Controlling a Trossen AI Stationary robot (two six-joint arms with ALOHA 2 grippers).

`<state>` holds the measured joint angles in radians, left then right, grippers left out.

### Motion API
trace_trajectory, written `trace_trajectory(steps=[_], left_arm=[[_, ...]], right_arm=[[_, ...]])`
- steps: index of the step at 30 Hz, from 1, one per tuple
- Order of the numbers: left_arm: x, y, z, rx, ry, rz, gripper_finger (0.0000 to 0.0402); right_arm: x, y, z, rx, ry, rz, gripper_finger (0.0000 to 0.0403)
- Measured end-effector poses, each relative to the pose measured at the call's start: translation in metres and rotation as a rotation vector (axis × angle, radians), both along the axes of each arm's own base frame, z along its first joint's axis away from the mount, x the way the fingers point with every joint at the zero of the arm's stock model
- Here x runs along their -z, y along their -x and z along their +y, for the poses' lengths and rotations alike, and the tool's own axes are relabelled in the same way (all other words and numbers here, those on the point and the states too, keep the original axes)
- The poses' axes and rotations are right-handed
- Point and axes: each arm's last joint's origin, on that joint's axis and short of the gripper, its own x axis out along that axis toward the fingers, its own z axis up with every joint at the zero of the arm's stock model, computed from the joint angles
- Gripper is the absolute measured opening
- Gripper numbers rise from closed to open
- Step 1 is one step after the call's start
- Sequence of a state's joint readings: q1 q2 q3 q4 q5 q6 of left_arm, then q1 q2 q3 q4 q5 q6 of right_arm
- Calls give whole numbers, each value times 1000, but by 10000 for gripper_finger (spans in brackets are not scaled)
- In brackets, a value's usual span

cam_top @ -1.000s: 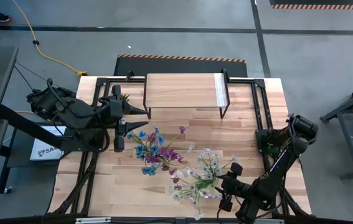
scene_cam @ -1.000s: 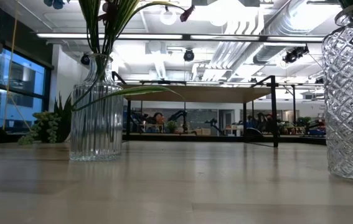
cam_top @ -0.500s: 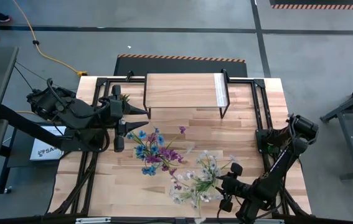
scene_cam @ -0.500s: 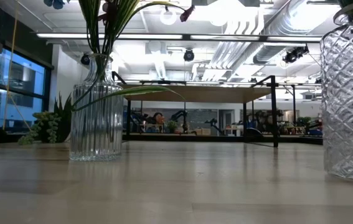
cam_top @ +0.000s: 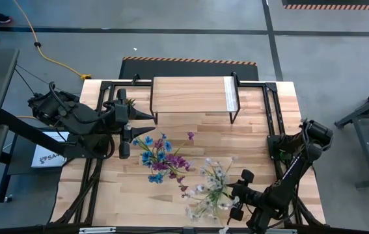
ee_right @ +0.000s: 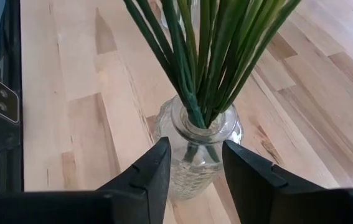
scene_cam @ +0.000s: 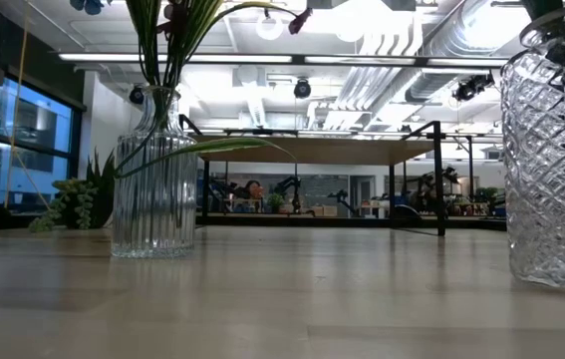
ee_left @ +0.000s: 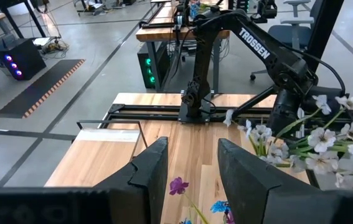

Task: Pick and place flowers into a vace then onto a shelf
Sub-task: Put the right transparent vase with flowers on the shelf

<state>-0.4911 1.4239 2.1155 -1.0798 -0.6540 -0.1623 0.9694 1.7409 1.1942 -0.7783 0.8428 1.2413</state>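
Note:
White-pale pink flowers [cam_top: 210, 185] stand in a diamond-cut glass vase [scene_cam: 556, 150] near the table's near right corner, their green stems [ee_right: 201, 56] rising from its neck. My right gripper [cam_top: 234, 198] is at this vase. Purple and blue flowers [cam_top: 161, 159] fill a ribbed glass vase [scene_cam: 152, 179] standing on its base mid-table. My left gripper [cam_top: 132, 130] hovers open to the left of them, holding nothing. The shelf [cam_top: 191, 94] stands on its black legs at the far edge. My right gripper [ee_right: 195, 146] has the cut-glass vase's neck between its two fingers, coming down at a slant from the table's right side. The vase stays about upright. I cannot tell whether its base rests on the table or is just off it.
A small green potted plant [cam_top: 124, 97] sits by the shelf's left legs, close to my left arm. Black frame rails [cam_top: 272, 110] run along the table's right side. Bare wood [cam_top: 249, 146] lies between the shelf and the cut-glass vase.
The cut-glass vase has shifted a little toward the table's left in my right gripper. Its white flowers have swung toward the near edge. The ribbed vase has kept still.

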Motion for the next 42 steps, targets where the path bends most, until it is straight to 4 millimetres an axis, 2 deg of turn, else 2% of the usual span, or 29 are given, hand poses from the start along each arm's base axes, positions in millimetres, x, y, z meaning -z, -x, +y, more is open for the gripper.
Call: trace_trajectory(steps=[6,15,22,30,42], left_arm=[[0,0,0,0,0,0,175],[0,0,0,0,0,0,175],[0,0,0,0,0,0,175],[-1,0,0,0,6,-12,175],[-1,-1,0,0,7,-13,175]], right_arm=[[0,1,-1,7,-10,23,146],[5,4,-2,29,-48,100,192],[30,-2,6,47,-51,130,217],[43,-1,9,71,-81,214,223],[44,0,10,38,-92,272,223]])
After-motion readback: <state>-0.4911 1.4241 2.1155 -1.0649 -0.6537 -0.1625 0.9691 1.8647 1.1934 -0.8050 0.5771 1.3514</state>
